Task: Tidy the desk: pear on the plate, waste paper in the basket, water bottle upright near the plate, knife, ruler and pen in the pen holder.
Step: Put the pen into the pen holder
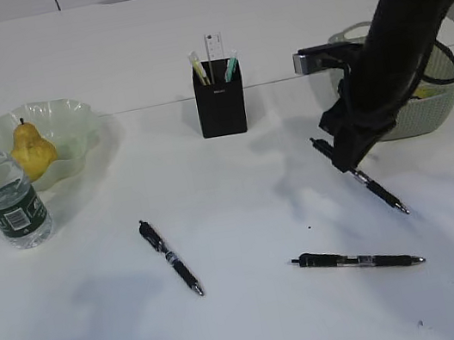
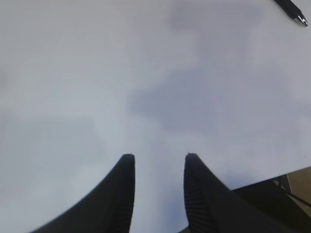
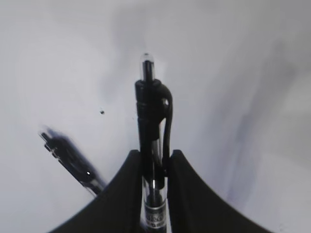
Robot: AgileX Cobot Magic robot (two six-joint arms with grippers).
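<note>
My right gripper [image 1: 345, 157] [image 3: 154, 156] is shut on a black pen [image 1: 381, 191] [image 3: 149, 109], which slants down toward the desk [image 1: 240, 194]. Two more black pens [image 1: 170, 258] [image 1: 357, 261] lie flat at the front. My left gripper [image 2: 158, 158] hangs open over bare tabletop, with a pen tip [image 2: 294, 8] at the top right. The pear [image 1: 30, 150] sits on the plate [image 1: 69, 113], and the water bottle [image 1: 6, 194] stands upright beside it. The pen holder [image 1: 220, 101] holds the ruler [image 1: 214, 48] and two slim items. I cannot tell which is the knife.
The basket [image 1: 427, 115] stands at the right, largely hidden behind my right arm, with a bit of yellow showing inside. A blurred pen [image 3: 73, 162] lies left of my right gripper. A table seam runs across behind the pen holder.
</note>
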